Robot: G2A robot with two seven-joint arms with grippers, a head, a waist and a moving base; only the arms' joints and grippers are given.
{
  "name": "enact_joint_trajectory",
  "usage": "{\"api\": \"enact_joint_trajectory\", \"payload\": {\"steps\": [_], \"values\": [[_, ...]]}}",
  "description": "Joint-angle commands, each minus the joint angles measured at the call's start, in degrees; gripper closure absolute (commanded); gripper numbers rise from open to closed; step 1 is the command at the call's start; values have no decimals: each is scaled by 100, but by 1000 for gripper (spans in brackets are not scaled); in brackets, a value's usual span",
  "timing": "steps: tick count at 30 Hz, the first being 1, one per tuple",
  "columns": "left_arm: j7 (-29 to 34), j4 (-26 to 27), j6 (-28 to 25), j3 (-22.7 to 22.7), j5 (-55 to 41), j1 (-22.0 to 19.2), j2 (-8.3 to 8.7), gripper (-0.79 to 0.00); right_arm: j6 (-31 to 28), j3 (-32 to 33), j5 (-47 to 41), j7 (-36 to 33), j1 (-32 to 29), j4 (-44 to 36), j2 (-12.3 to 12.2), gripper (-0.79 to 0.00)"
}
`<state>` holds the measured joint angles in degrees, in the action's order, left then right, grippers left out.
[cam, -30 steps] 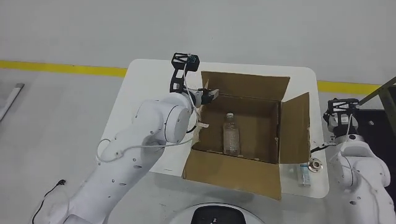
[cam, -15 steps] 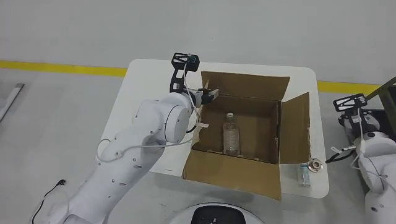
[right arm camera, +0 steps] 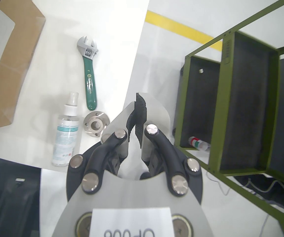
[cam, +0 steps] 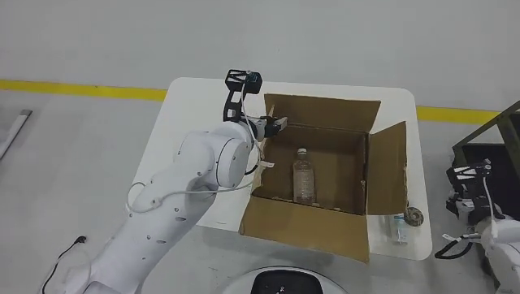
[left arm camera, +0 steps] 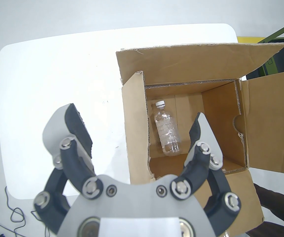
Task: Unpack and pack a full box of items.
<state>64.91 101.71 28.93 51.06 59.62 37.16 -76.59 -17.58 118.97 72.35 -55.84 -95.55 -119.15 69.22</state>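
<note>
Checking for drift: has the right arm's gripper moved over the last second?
Yes. In the top view the right gripper has drawn back from the open brown cardboard box, past the right edge of the white table, toward the robot.

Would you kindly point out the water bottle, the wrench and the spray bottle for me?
water bottle (left arm camera: 167, 131), left wrist view, on its clear body.
wrench (right arm camera: 89, 85), right wrist view, on its green handle.
spray bottle (right arm camera: 66, 136), right wrist view, on its label.
</note>
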Motion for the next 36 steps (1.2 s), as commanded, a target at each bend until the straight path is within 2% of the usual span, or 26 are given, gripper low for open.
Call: {"api": "enact_joint_trajectory", "payload": {"steps": [1, 10, 13, 19, 25, 29, 36], "values": [[0, 0, 0, 0, 0, 0, 0, -785, -21, -3, 62, 6, 8, 3, -1, 0], [0, 0, 0, 0, 0, 0, 0, -785, -31, -32, -2, 88, -6, -14, 2, 0], [0, 0, 0, 0, 0, 0, 0, -785, -146, -121, 59, 105, -283, -271, 5, 0], [0, 0, 0, 0, 0, 0, 0, -785, 226, -395, -219, -778, -814, -916, 45, 0], [0, 0, 0, 0, 0, 0, 0, -785, 652, -698, -517, -1632, -864, -997, 48, 0], [0, 0, 0, 0, 0, 0, 0, -785, 1078, -915, -501, -1759, -724, -787, 52, 0], [0, 0, 0, 0, 0, 0, 0, -785, 1104, -922, -483, -1755, -710, -784, 52, 0]]}}
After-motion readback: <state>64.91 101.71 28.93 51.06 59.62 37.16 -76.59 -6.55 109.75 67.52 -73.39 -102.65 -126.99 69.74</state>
